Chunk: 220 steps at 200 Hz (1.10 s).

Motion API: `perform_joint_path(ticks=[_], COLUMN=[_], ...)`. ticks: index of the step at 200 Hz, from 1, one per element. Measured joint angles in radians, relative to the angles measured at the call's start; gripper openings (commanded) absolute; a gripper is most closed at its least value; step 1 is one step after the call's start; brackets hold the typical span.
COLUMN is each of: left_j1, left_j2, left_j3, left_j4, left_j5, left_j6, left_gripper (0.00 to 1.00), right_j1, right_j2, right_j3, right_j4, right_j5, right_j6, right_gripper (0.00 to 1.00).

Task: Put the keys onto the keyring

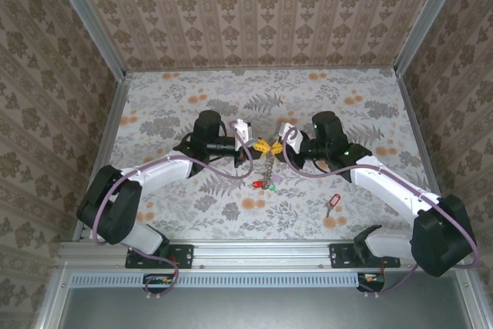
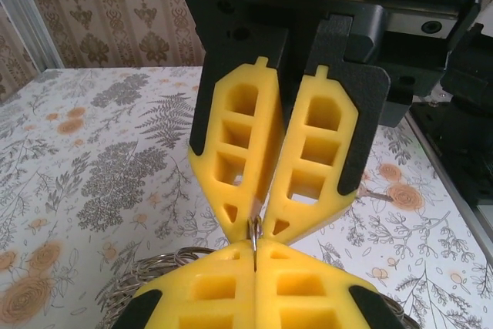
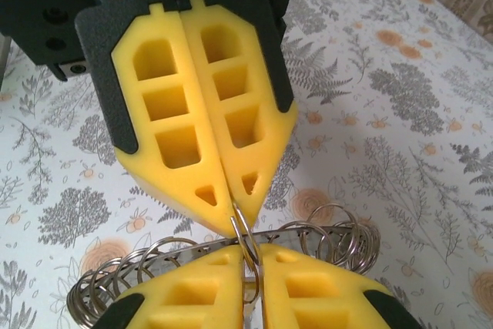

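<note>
Both grippers meet tip to tip above the table's middle. My left gripper (image 1: 260, 146) (image 2: 254, 256) is shut on a small silvery ring of the keyring (image 1: 268, 167) (image 2: 154, 267) (image 3: 331, 229), a chain of wire rings. My right gripper (image 1: 274, 147) (image 3: 253, 260) faces it, its jaws a narrow way apart with that same ring standing in the gap. The chain hangs below the grippers, and keys (image 1: 264, 185) with red, green and purple tags dangle at its lower end. Another red-tagged key (image 1: 333, 203) lies loose on the table to the right.
The table (image 1: 185, 105) has a flowered cover and is walled by patterned panels at the left, back and right. A metal rail (image 1: 254, 256) runs along the near edge, where both arm bases stand.
</note>
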Motion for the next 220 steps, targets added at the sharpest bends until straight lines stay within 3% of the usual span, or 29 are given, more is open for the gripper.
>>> perform_joint_path(ticks=[42, 74, 84, 103, 156, 220], left_j1=[0.003, 0.003, 0.003, 0.000, -0.011, -0.015], left_j2=[0.007, 0.008, 0.008, 0.008, 0.008, -0.009], left_j3=[-0.005, -0.005, -0.005, 0.000, 0.077, 0.086], left_j4=[0.043, 0.045, 0.037, -0.011, -0.235, -0.263], left_j5=[0.000, 0.001, 0.000, -0.005, -0.046, -0.087], left_j6=[-0.021, -0.021, -0.014, 0.019, 0.150, 0.171], left_gripper=[0.00, 0.00, 0.09, 0.16, 0.20, 0.26], right_j1=[-0.024, -0.024, -0.024, -0.020, 0.002, 0.028], right_j2=[0.001, 0.002, 0.002, 0.004, 0.006, 0.021], right_j3=[-0.011, -0.011, -0.011, 0.005, 0.100, 0.130], right_j4=[0.037, 0.036, 0.025, -0.028, -0.186, -0.276], right_j5=[-0.049, -0.058, -0.057, -0.051, 0.012, 0.073], right_j6=[0.038, 0.052, 0.051, 0.045, -0.020, -0.061], right_gripper=[0.00, 0.00, 0.00, 0.00, 0.00, 0.00])
